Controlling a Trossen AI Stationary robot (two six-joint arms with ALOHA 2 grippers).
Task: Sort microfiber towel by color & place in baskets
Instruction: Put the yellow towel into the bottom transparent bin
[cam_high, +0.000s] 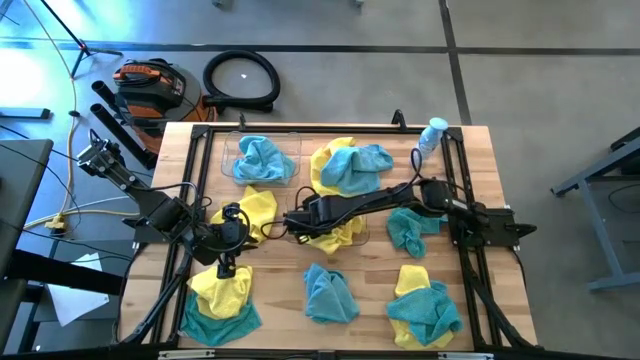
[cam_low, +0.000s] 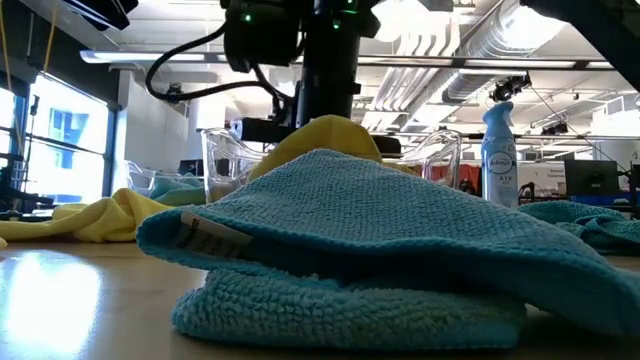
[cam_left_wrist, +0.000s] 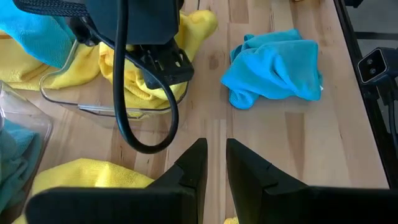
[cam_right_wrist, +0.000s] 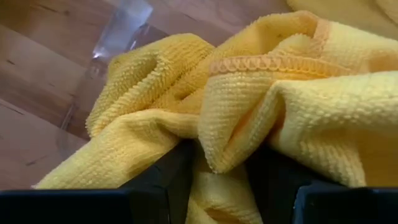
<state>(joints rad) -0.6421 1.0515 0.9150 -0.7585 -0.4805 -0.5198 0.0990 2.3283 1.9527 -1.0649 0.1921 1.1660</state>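
1. Microfiber towel, yellow (cam_right_wrist: 249, 99), sits bunched between the right gripper (cam_high: 298, 222) fingers, which are still part open around it in the middle clear basket (cam_left_wrist: 68, 102); gripping is the move I judge due.
2. Left gripper (cam_left_wrist: 211, 165) hovers over bare surface (cam_left_wrist: 280, 162) just left of that basket, fingers nearly closed and empty. A yellow towel (cam_high: 222, 285) lies just near of it.
3. Middle basket holds yellow cloth only.
4. Far-left basket (cam_high: 222, 150) holds a teal towel (cam_high: 262, 158).
5. Mixed heaps remain unsorted at far centre (cam_high: 350, 165) and near right (cam_high: 425, 305); a teal towel (cam_high: 330, 292) lies near centre.
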